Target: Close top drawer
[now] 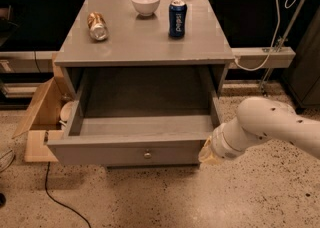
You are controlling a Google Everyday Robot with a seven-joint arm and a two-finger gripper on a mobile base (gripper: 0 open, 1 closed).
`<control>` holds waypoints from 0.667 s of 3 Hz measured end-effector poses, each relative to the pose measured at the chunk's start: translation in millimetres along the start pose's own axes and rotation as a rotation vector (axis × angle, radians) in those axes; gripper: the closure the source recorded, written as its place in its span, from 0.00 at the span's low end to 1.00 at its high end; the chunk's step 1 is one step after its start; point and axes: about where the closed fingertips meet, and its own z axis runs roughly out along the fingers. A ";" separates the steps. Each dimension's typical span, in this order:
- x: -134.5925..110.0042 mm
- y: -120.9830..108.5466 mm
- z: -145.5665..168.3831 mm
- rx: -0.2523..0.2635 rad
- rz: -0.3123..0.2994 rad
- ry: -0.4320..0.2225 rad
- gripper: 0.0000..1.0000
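Observation:
The top drawer (125, 151) of the grey cabinet (145, 37) is pulled far out. Its wide grey front faces me, with a small round metal knob (147, 155) at centre. Its grey box inside (145, 122) holds nothing I can see. My white arm (270, 124) comes in from the right. My gripper (207, 153) is at the drawer front's right end, touching or nearly touching the corner. The lower drawers are hidden under the open one.
On the cabinet top stand a white bowl (145, 2) and an upright blue can (177, 18); a brown can (97, 25) lies on its side. An open cardboard box (42, 109) sits on the floor at left. A black cable (60, 199) runs across the speckled floor.

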 end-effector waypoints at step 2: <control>0.2 -26.9 -4.2 0.095 0.010 -0.023 1.00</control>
